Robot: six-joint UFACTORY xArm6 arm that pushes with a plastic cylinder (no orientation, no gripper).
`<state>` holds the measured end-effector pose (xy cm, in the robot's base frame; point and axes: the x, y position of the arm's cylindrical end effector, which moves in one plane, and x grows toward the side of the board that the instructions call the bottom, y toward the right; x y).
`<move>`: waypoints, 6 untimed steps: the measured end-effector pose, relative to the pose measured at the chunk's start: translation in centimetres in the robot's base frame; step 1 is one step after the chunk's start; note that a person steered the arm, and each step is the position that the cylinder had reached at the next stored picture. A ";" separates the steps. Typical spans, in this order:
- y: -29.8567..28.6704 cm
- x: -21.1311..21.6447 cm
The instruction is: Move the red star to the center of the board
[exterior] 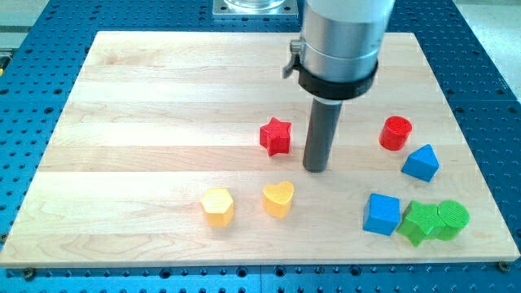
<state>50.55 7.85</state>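
The red star (276, 136) lies on the wooden board (146, 106), a little right of the board's middle. My tip (315, 168) stands on the board just to the star's right and slightly below it, with a small gap between them. The rod rises from the tip into a wide grey arm body (340, 41) at the view's top.
A yellow heart (278, 198) and a yellow hexagon-like block (218, 206) lie below the star. At the right are a red cylinder (396, 133), a blue triangle (421, 163), a blue cube (382, 213), a green star (419, 221) and a green cylinder (452, 219).
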 end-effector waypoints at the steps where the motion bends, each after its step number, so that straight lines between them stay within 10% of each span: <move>1: -0.9 4.9; 3: -8.0 5.7; 5: 4.8 -6.2; 6: -2.1 -5.1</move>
